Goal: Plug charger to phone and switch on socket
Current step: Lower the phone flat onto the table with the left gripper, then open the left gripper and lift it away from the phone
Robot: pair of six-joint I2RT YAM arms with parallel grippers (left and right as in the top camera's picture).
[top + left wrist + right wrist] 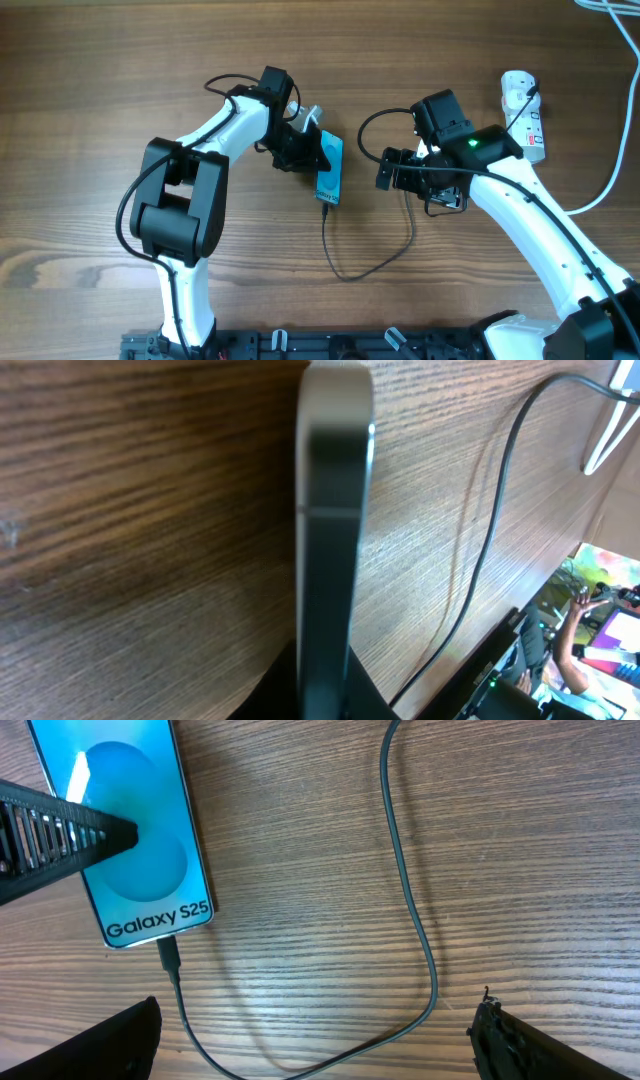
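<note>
The phone [331, 168] has a teal screen reading "Galaxy S25" [140, 840] and sits at the table's middle. My left gripper [303, 148] is shut on it. In the left wrist view the phone [335, 540] shows edge-on, with dark fingers [375, 695] close against both faces. One left finger [60, 830] lies across the screen. The charger's connector tip [168, 955] sits in the phone's bottom edge, and its thin black cable [350, 276] loops toward me and then right. My right gripper [320, 1055] hangs open over that loop, touching nothing. The white socket [522, 112] lies at the far right.
A thick white cord [612, 160] curves from the socket along the right edge. The right arm [530, 215] stretches from the lower right corner between cable loop and socket. The left arm's base [236, 343] stands at the left. Bare wood fills the left and far side.
</note>
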